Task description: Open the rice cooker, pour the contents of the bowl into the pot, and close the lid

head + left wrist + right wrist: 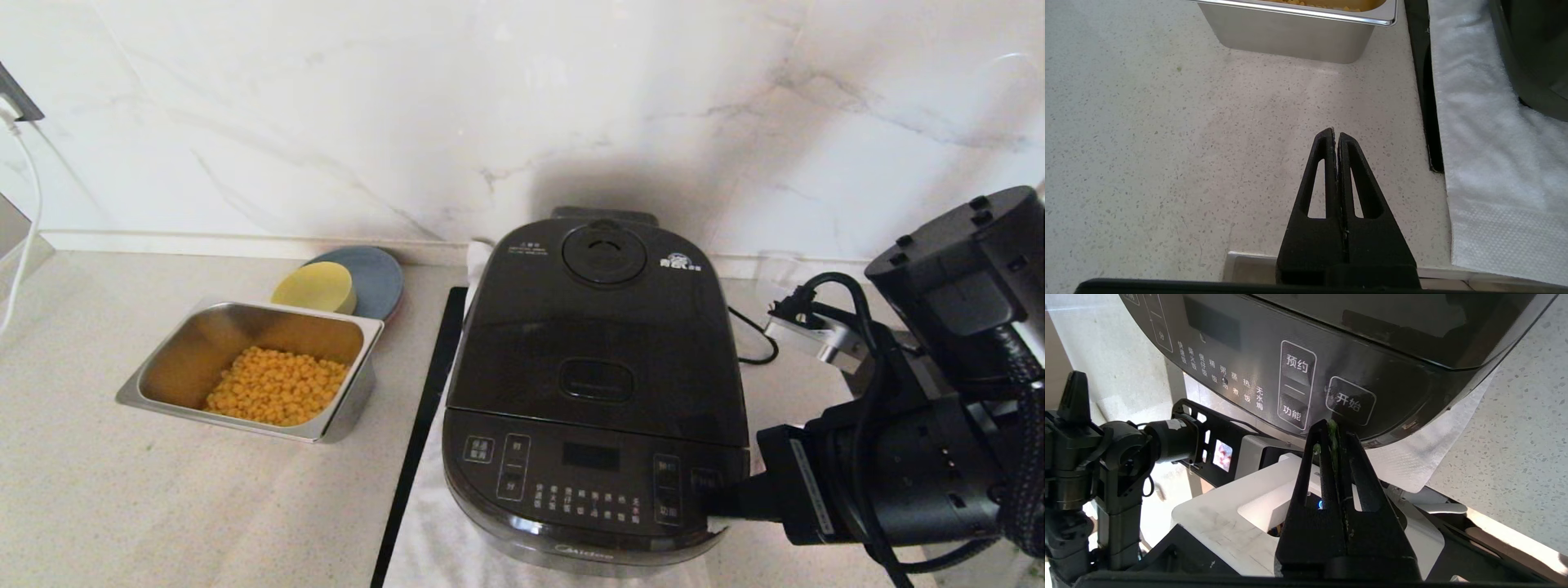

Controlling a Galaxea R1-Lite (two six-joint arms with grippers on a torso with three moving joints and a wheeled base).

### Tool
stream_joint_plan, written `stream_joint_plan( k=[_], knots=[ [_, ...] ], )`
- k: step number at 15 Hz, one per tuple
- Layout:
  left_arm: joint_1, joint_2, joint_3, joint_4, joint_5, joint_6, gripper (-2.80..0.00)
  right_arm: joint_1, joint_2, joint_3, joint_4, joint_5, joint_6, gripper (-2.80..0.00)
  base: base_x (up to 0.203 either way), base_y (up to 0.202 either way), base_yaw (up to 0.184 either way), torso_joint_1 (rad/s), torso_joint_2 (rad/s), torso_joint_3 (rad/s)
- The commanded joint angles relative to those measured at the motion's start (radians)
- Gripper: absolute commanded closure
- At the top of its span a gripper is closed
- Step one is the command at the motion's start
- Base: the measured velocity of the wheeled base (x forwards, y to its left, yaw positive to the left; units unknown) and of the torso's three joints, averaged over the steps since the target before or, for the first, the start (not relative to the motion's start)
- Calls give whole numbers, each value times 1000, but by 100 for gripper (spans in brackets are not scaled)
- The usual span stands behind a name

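The right gripper (1331,428), fingers pressed together, sat by the rice cooker (596,384) front corner with the lid (600,327) down; best withdrawn slowly, clear of the buttons.

Glossy black rice cooker (596,392) upright on white towel, lid (600,327) closed.

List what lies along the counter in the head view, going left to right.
Steel tray of corn → yellow bowl → blue-grey plate → black strip → rice cooker, lid shut → right gripper at its front corner.
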Motion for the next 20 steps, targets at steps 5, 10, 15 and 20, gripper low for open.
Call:
stream_joint_plan(
  k=[5,10,15,20],
  knots=[
    [0,-1,0,1,0,0,0,-5,-14,-7,4,2,4,0,0,0,0,0,0,0],
    [0,-1,0,1,0,0,0,-22,-26,-4,4,4,4,0,0,0,0,0,0,0],
    [0,-1,0,1,0,0,0,-24,-22,-7,4,5,4,0,0,0,0,0,0,0],
    [0,-2,0,1,0,0,0,-27,1,3,-43,5,4,0,0,0,0,0,0,0]
  ],
)
